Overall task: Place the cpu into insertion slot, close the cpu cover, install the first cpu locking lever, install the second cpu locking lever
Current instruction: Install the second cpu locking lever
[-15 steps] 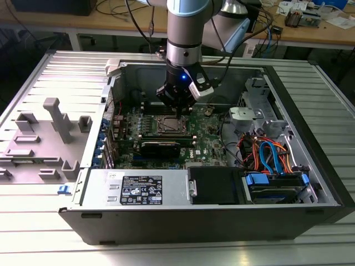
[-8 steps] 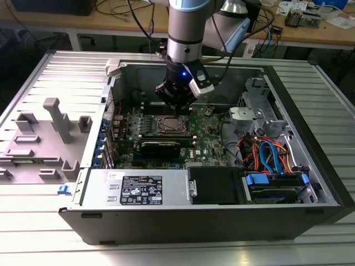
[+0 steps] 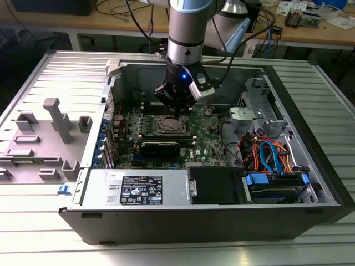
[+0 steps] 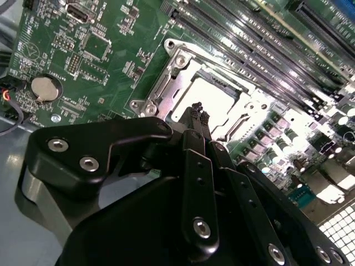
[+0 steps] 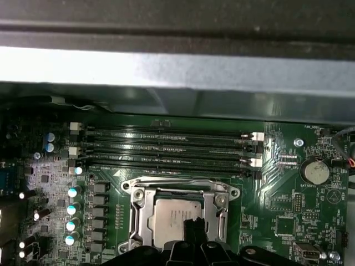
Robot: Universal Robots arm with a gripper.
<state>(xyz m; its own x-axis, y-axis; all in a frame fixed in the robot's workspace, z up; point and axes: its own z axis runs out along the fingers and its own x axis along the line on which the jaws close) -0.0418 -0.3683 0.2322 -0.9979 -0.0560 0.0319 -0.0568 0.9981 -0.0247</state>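
The cpu, a flat dull grey metal square, sits in the insertion slot on the green board. The shiny silver cpu cover lies shut around it. The black gripper hangs right over the cpu, fingertips pressed together, holding nothing. Some small writing on the board can be read.

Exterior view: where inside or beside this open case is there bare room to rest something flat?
Bare: the ribbed metal table beside the grey plastic fixtures, and the power supply's flat top. Crowded: around the gripper at the cpu cover over the cpu, and the cable bundle at the exterior view's right.
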